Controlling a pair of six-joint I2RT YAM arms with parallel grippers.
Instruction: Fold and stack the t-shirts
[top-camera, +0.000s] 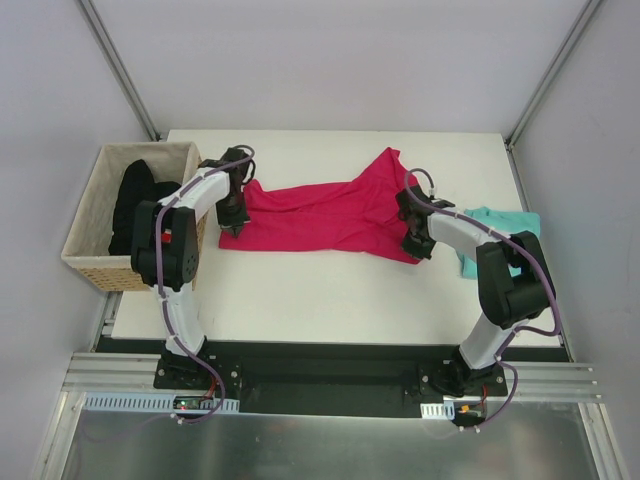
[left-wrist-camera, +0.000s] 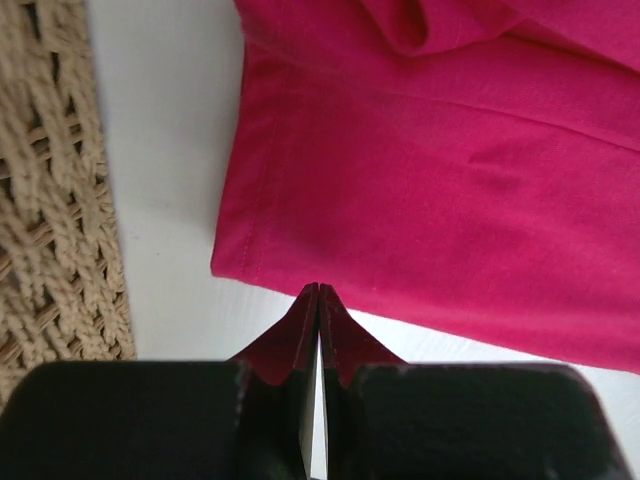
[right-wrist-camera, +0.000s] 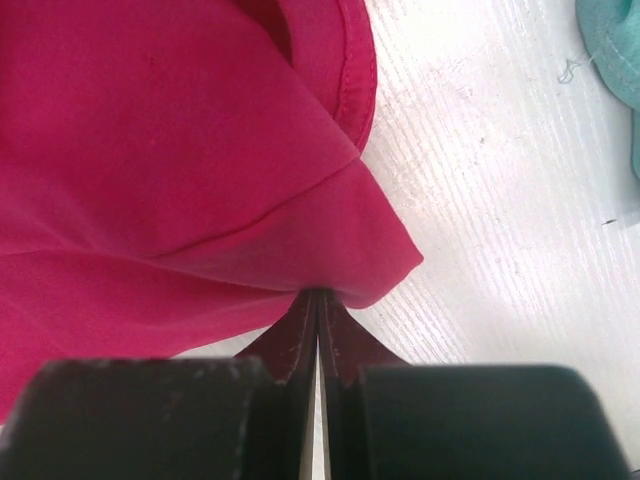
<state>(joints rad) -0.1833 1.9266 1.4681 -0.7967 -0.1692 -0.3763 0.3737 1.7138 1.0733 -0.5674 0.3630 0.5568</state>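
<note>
Your left hand (top-camera: 233, 226) is pressed together right at the hem of the magenta t-shirt (top-camera: 325, 215), near the basket (top-camera: 90, 265). Whether any cloth is caught there, you cannot tell. Your right hand (top-camera: 416, 252) pinches a folded edge at the shirt's other end. The shirt lies stretched across the surface (top-camera: 330, 295) between them. The teal t-shirt (top-camera: 492, 222) lies by the right edge.

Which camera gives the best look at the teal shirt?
The top external view: the teal shirt lies on the right, partly hidden by the right arm. The right wrist view catches only its edge in the top right corner; the left wrist view shows none.
</note>
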